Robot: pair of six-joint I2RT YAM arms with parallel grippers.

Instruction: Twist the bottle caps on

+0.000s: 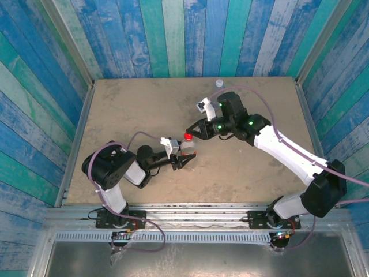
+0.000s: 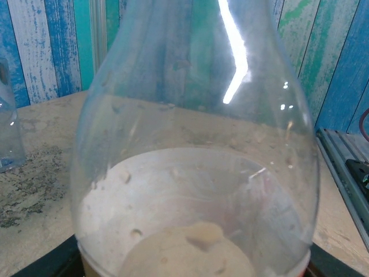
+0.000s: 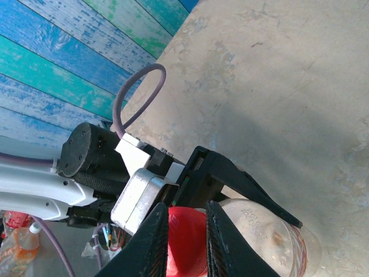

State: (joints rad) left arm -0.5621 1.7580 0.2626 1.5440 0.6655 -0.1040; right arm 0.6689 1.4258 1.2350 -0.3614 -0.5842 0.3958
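A clear bottle (image 1: 184, 149) is held upright above mid-table, and my left gripper (image 1: 184, 157) is shut around its body. Its glassy wall (image 2: 196, 144) is close up in the left wrist view, with the dark fingers (image 2: 55, 262) at the bottom corners. The red cap (image 1: 188, 137) sits on the bottle's neck, and my right gripper (image 1: 191, 134) is shut on it from the right. In the right wrist view the red cap (image 3: 187, 245) is pinched between my right gripper's (image 3: 185, 212) two black fingers, with the bottle's shoulder (image 3: 265, 234) beside it. A second clear bottle (image 1: 219, 84) stands at the table's back edge.
The tan table (image 1: 132, 115) is boxed in by blue and green plank walls (image 1: 173, 34). A metal rail (image 1: 196, 212) runs along the near edge by the arm bases. The second bottle (image 2: 8, 127) shows at the left edge of the left wrist view.
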